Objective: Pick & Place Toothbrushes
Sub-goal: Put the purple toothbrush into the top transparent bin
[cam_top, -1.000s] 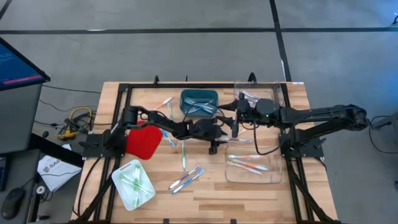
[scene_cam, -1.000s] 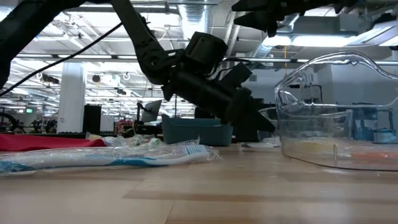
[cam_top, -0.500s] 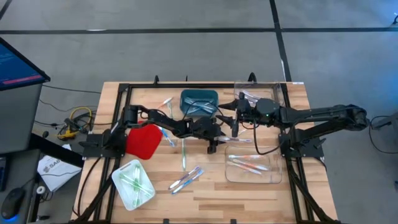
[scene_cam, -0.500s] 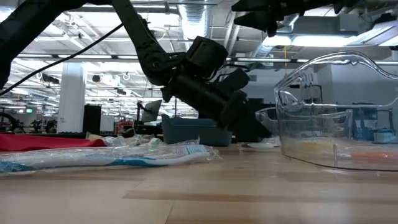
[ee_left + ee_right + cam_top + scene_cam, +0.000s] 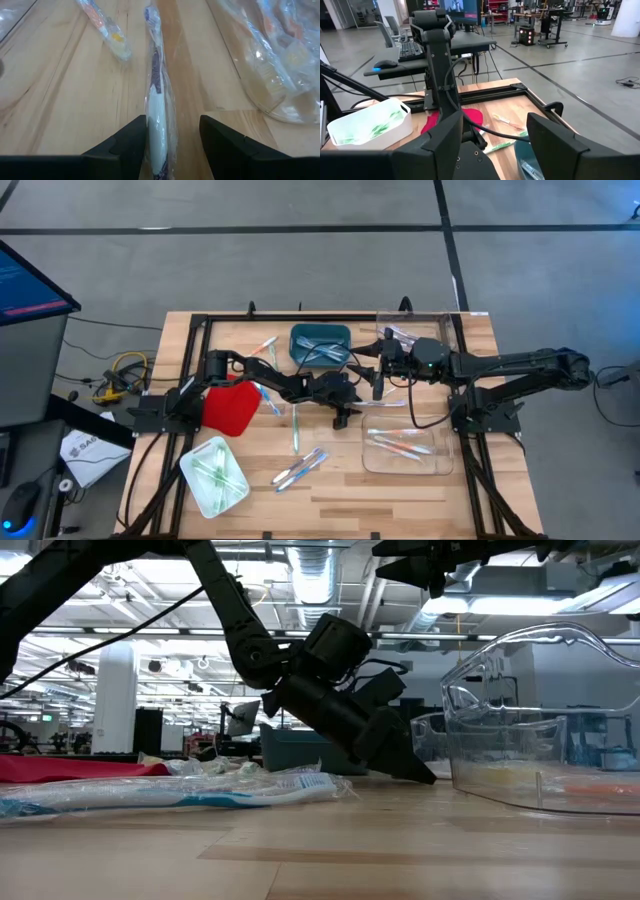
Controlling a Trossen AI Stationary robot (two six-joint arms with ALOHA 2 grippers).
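Note:
A purple-and-white toothbrush (image 5: pixel 155 90) in clear wrap lies flat on the wooden table, lengthwise between the fingers of my left gripper (image 5: pixel 172 120). That gripper (image 5: pixel 350 400) is open, slanting down, its tips low at the tabletop (image 5: pixel 415 772); one finger stands on each side of the toothbrush. An orange toothbrush (image 5: pixel 105 27) lies just beyond. My right gripper (image 5: pixel 378 380) hangs open and high above the table (image 5: pixel 492 150) with nothing in it. Other toothbrushes lie loose: a green one (image 5: pixel 296 428) and blue ones (image 5: pixel 300 468).
A clear tray (image 5: pixel 405 445) with toothbrushes sits right of the left gripper, its rim close by (image 5: pixel 280 75). A teal bin (image 5: pixel 320 343) and a clear box (image 5: pixel 415 332) stand at the back, a red tray (image 5: pixel 232 406) and a white tray (image 5: pixel 215 475) on the left.
My left gripper has come down toward the table and tipped further downward; in the low view its fingertips have dropped from above the tabletop to just at it. Its fingers have stayed open.

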